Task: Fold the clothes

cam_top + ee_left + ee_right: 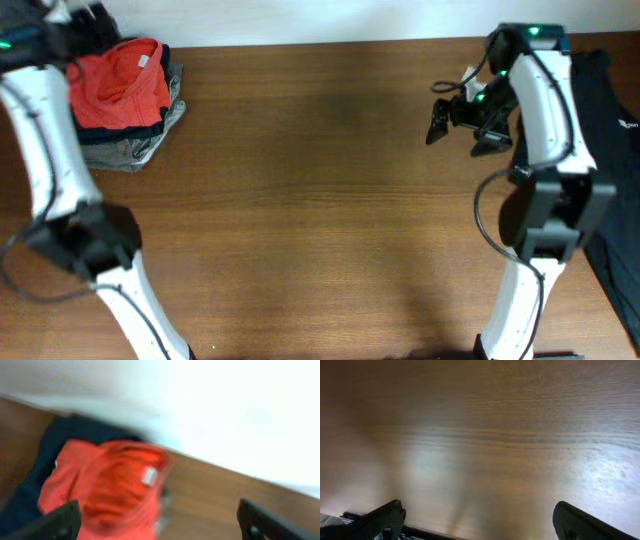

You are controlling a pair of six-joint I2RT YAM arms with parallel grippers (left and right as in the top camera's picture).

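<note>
Wood-grain table (320,220) under a white wall (300,18), seen from my remote station: two arms and four garments. One orange-red T-shirt (120,85) lies in a rumpled bundle in the far left corner, white neck tag (148,476) facing up. It tops a pile of two, one navy garment (120,132) and one grey garment (150,146). My left gripper (160,519) hangs above the shirt, fingers spread wide, holding nothing. My right gripper (477,521), equally wide and empty, hovers over bare wood. One black garment (610,150) drapes along the right edge.
</note>
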